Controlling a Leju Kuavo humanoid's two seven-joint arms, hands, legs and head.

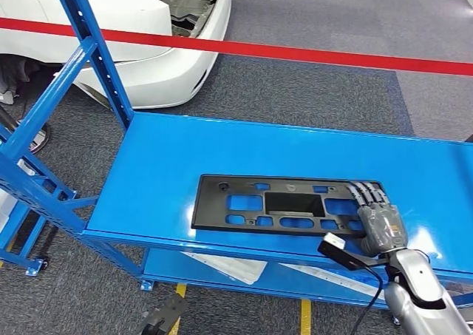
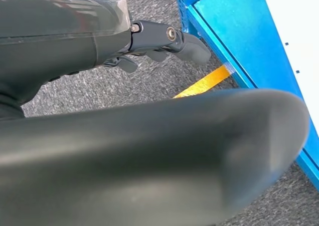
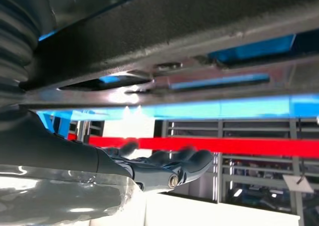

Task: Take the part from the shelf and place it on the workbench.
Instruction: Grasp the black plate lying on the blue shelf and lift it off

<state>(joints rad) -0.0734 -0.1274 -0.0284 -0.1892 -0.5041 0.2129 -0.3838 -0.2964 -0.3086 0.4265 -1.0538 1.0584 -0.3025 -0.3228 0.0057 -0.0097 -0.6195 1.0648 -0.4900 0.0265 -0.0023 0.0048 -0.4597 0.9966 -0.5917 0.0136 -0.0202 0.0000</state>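
Nearest the robot, the right arm (image 1: 421, 290) enters the head view from the lower right, with a dark cable and white connector (image 1: 335, 242) beside the wrist. The right hand (image 1: 379, 217) lies on the right end of the part (image 1: 287, 205), its fingers (image 1: 369, 193) extended flat across the top face. Whether the thumb has closed under the near edge cannot be told; the right wrist view places the part close to the hand, with the fingers straight and no grasp evident. The left hand (image 2: 165, 39) hangs beside the shelf frame above grey carpet and a yellow floor stripe (image 2: 205, 81), fingers loosely extended, holding nothing. The part is a flat black plastic panel with several rectangular and oval cut-outs, lying flat on the top deck of the blue shelf (image 1: 167, 157), near the front edge and right of centre. A lower shelf level carries light-coloured sheets (image 1: 228, 265). Beyond the shelf are grey carpet, a red barrier tape (image 1: 312, 52) and a white car body (image 1: 162, 61). Step in hand, as judged: acquiring the part; no lift has begun. The next move calls for a secure hold on the panel's edge, then a level lift. Held at one end alone, the long panel is likely to droop or swing.
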